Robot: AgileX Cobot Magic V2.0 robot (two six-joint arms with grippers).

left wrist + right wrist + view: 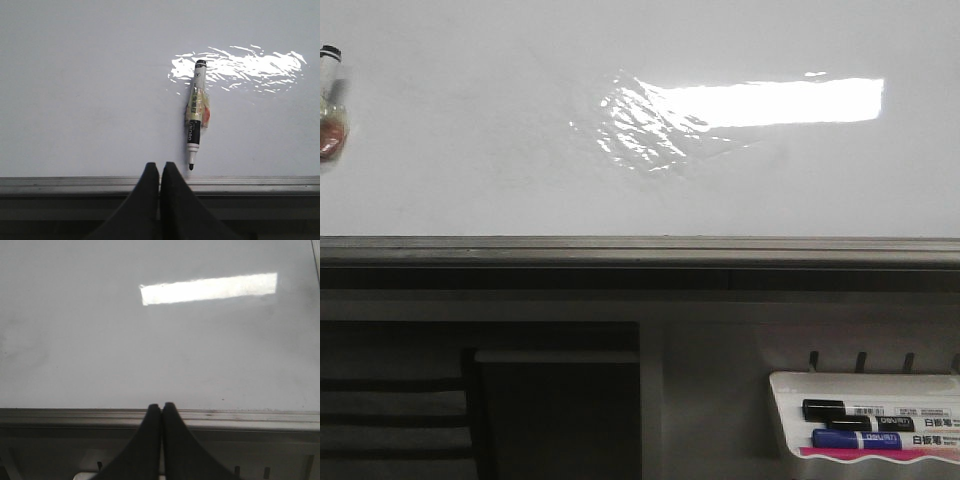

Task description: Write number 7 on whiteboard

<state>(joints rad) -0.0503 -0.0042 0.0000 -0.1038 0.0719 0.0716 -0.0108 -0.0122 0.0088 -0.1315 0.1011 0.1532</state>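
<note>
Whiteboard surface fills the far half of the front view, glossy and unmarked, with no figure 7 visible on it. A bright bar of reflected light lies right of centre, and a wrinkled shiny film patch sits at its left end. A marker wrapped in tape lies at the far left edge, mostly cut off. The grey metal edge rail runs along the near side of the board. Below it at the near right, a white tray holds two black markers and a blue marker. Neither arm appears in this view.

From the left wrist camera, the left gripper has its two dark fingers pressed together with nothing between them, over the rail. On the board just beyond lies the taped marker, uncapped, its black tip toward the rail and apart from the fingers.

From the right wrist camera, the right gripper is likewise closed on nothing, over the rail. The board beyond it is bare apart from the light bar.
</note>
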